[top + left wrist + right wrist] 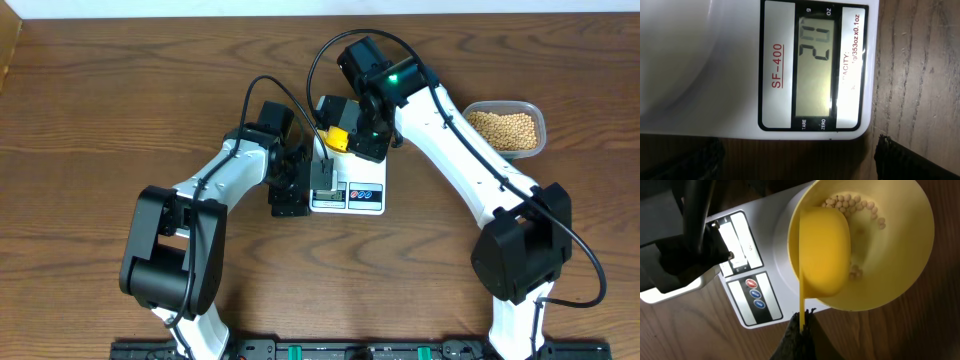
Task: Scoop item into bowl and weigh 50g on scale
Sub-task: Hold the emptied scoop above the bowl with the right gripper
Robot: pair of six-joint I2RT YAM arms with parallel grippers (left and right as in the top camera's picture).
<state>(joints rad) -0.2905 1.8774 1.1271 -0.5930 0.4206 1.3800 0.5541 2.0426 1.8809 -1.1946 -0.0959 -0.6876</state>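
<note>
- A dark brown wood-grain table [90, 90] fills the overhead view, with both white-and-black arms reaching toward its middle
- The white scale [365, 197] lies at the centre of the overhead frame, between the two arms
- In the left wrist view its grey display [815, 65] shows "20", beside the red label "SF-400"
- Three round buttons [755, 292] run along the scale's edge at the lower left of the right wrist view
- The pale-yellow bowl [900, 245] stands on the scale platform and takes up the upper right of the right wrist view
- A few soybeans [850, 202] lie inside the bowl, most of them along its upper inner wall and a few near the scoop's lower edge
- A bright yellow scoop [822, 245] hangs over the left half of the bowl, its thin handle running straight down the frame
- The right gripper [801, 330] has its fingers pressed together on the end of that handle, at the bottom centre of the right wrist view
- The left gripper [800, 160] holds nothing; its fingers are spread wide at the two bottom corners of the left wrist view, beside the display end of the scale
- A clear tub [543, 125] of more soybeans sits at the upper right of the overhead frame, well apart from the scale
</note>
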